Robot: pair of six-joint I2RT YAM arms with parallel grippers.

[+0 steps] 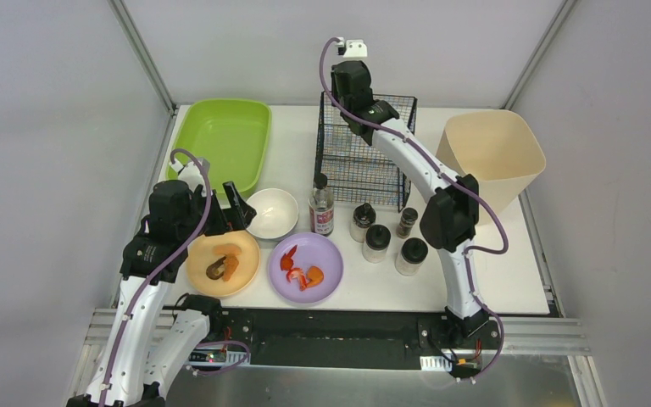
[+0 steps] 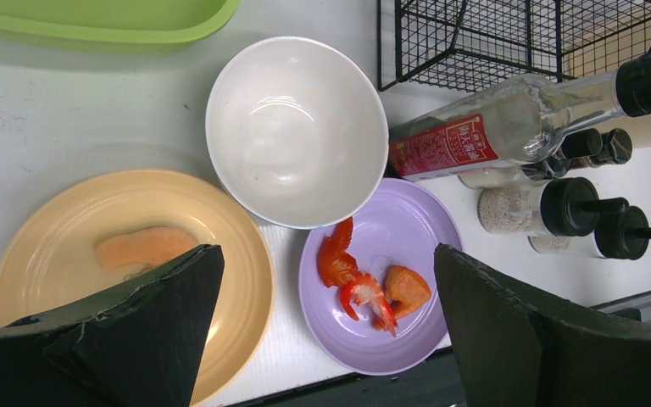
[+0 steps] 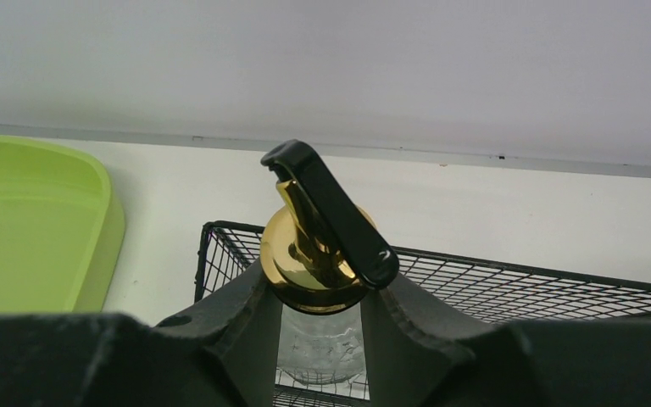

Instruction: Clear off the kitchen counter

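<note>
Counter (image 1: 492,280) crowded. My right gripper (image 3: 318,287) clamps dispenser (image 3: 331,212) over basket (image 1: 347,170), presumably to stow it; left gripper (image 2: 326,254) gapes, empty, near white bowl.

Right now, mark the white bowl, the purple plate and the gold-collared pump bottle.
white bowl (image 2: 297,127), left wrist view, on its inside bottom.
purple plate (image 2: 407,233), left wrist view, on a bare patch above the food.
pump bottle (image 3: 301,284), right wrist view, on its gold collar.

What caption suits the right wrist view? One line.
Right tool clamps a gold-capped glass dispenser at the black wire basket, green tray at left.
</note>
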